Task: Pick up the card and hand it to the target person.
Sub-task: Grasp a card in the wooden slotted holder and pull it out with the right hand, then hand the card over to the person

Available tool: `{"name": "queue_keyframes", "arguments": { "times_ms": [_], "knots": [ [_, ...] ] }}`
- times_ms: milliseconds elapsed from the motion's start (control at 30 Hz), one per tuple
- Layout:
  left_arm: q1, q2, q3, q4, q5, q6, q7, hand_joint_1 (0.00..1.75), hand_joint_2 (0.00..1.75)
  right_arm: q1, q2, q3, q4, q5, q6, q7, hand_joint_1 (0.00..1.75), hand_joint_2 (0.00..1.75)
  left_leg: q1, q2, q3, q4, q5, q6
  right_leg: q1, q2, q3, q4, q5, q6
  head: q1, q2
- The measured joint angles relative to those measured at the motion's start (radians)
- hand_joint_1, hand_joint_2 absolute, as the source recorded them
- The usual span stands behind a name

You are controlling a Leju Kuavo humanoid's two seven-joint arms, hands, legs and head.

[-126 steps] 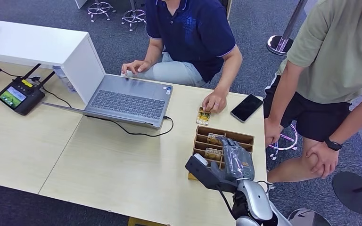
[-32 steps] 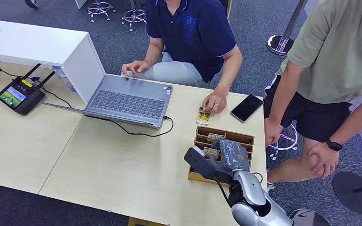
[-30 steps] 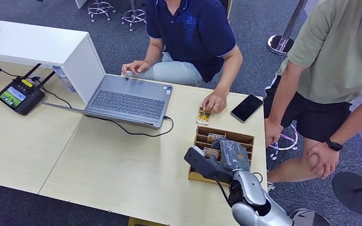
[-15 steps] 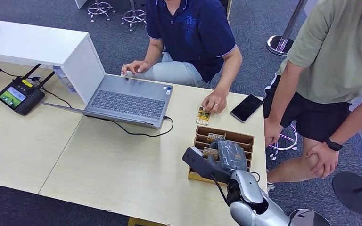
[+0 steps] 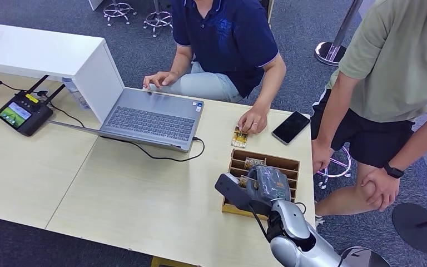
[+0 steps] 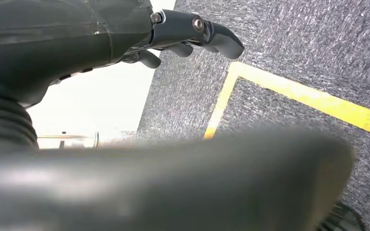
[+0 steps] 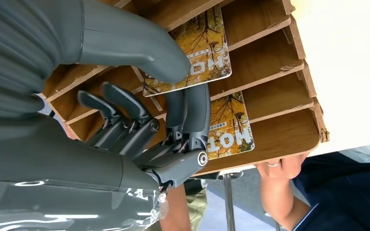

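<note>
Our right hand (image 7: 173,91) is at the wooden card rack (image 5: 281,162) on the table's near right, thumb and a finger pinched on the edge of a yellow card (image 7: 192,50) that sits partly out of its slot; a second card (image 7: 229,127) lies in the slot beyond. We judge the pick-up step is under way, the card gripped but not yet clear of the rack. Next we'd lift it free without snagging the dividers, then carry it toward the seated person's hand (image 5: 253,119) at the far edge. Our left hand (image 6: 192,33) hangs over the carpet, fingers loosely apart, holding nothing.
</note>
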Motion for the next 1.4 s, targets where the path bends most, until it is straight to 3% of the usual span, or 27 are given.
{"name": "queue_keyframes", "arguments": {
  "times_ms": [267, 700, 1067, 1400],
  "knots": [
    [0.0, 0.0, -0.003, 0.0, -0.017, 0.009, -0.021, 0.0, 1.75, -0.001, 0.0, 0.004, 0.0, 0.003, -0.013, 0.0, 1.75, 1.75, 0.0, 0.0, 0.0, 0.0, 0.0, 0.0, 0.0, 0.0, 0.0, 0.0, 0.0, 0.0, 0.0, 0.0],
    [0.0, 0.0, -0.005, 0.0, -0.001, 0.018, -0.019, 0.0, 1.75, -0.056, 0.007, 0.015, -0.047, 0.058, -0.147, -0.08, 1.75, 1.75, 0.0, 0.0, 0.0, 0.0, 0.0, 0.0, 0.0, 0.0, 0.0, 0.0, 0.0, 0.0, 0.0, 0.0],
    [0.0, 0.0, -0.009, 0.0, -0.034, -0.01, -0.013, 0.0, 1.75, -0.17, 0.068, 0.029, -0.015, 0.005, -0.168, -0.15, 1.75, 1.75, 0.0, 0.0, 0.0, 0.0, 0.0, 0.0, 0.0, 0.0, 0.0, 0.0, 0.0, 0.0, 0.0, 0.0],
    [-0.001, 0.0, -0.024, 0.0, -0.067, -0.033, -0.016, 0.0, 1.75, -0.274, 0.154, 0.055, 0.174, -0.073, -0.223, -0.265, 1.75, 1.75, 0.0, 0.0, -0.001, 0.0, 0.0, 0.0, 0.0, 0.0, 0.0, 0.001, 0.0, 0.0, 0.0, 0.0]
  ]
}}
